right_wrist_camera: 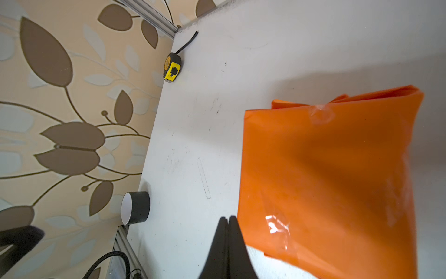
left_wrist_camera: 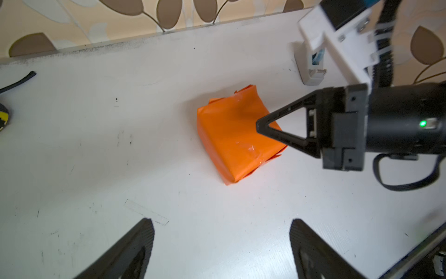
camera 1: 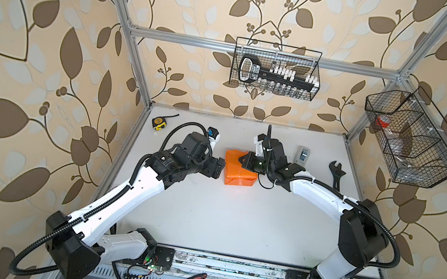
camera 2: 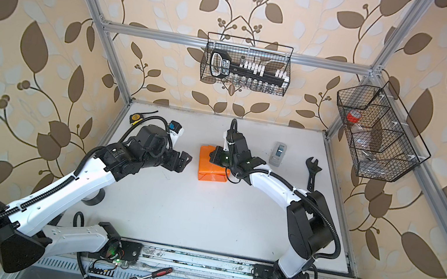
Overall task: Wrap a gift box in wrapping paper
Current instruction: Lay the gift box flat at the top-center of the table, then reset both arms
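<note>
The creased plain orange wrapping paper (camera 1: 237, 176), folded and taped into a squarish parcel, is lying on the white counter (camera 1: 217, 222) between the arms, hiding the gift box. The left gripper (left_wrist_camera: 221, 224) is gaping wide beside it, holding nothing. The right gripper (left_wrist_camera: 259, 125), fingers pressed together, is hovering at the parcel's top.

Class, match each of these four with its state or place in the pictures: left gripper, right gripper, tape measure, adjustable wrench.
Column one:
1 left gripper
2 right gripper
3 tape measure
4 adjustable wrench

Column two:
A shut, over the wrapping paper
B far corner of the table, on the left arm's side
C open, holding nothing
D near the table edge on the right arm's side

Pairs: 1-C, 2-A, 3-B, 4-D
</note>
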Robot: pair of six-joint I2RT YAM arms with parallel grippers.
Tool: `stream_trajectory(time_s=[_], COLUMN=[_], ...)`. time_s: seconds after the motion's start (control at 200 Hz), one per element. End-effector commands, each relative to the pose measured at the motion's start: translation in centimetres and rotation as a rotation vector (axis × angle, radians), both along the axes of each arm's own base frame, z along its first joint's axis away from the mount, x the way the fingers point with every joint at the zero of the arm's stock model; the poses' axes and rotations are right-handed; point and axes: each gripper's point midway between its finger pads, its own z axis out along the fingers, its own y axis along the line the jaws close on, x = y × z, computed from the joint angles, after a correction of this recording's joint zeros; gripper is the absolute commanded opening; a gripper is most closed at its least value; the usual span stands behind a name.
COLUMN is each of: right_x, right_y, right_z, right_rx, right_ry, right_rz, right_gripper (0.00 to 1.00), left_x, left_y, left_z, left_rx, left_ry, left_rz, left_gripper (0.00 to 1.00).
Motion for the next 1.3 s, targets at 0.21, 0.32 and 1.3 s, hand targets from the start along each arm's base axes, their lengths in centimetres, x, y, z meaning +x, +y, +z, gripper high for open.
stream_trajectory(time_s=[0.21,0.32,1.3], right_x=[-1.2,-3.0,-4.7], right_y=[-15.7,-22.7,-33.1], right_z=[7.2,10.1,-5.2], right_rx=[-0.307,-0.416,-0.709], right_ry=[-0.218,-0.346,-0.635], right_rz=[-0.281,-0.485,-0.684], right_gripper=[0.18,0.33,0.97], left_x=[-0.4,-0.4,7.5], left_y=[2.9,2.6,18.3], left_z=[9.1,10.9,-14.6], left_rx=[-0.039,0.006,0.052], left_ry=[-0.292,-0.293,-0.337], left_rz=[0.069,0.021,0.513], left_gripper=[0.99,0.99,0.99])
